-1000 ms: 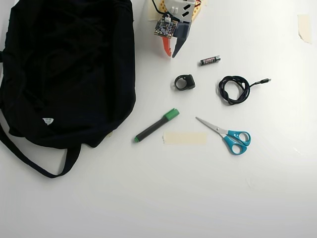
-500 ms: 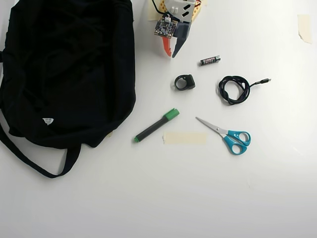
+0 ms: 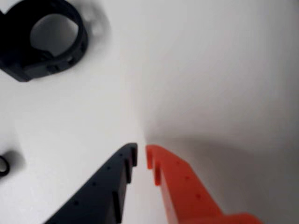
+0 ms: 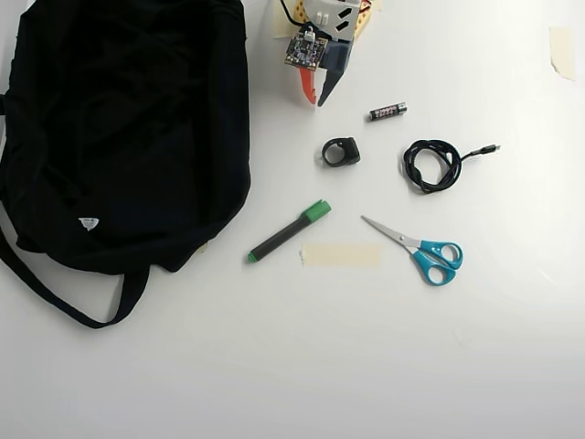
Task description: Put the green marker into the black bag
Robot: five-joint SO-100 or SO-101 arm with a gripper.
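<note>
Marker (image 4: pixel 289 231) lies clear beside bag (image 4: pixel 119 128).

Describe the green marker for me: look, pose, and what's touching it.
The green marker is slim, with a dark barrel, bright green cap and small green tail end. It lies flat and diagonal on the white table in the overhead view, cap up-right, between the black bag and a tape strip. Nothing touches it.
</note>
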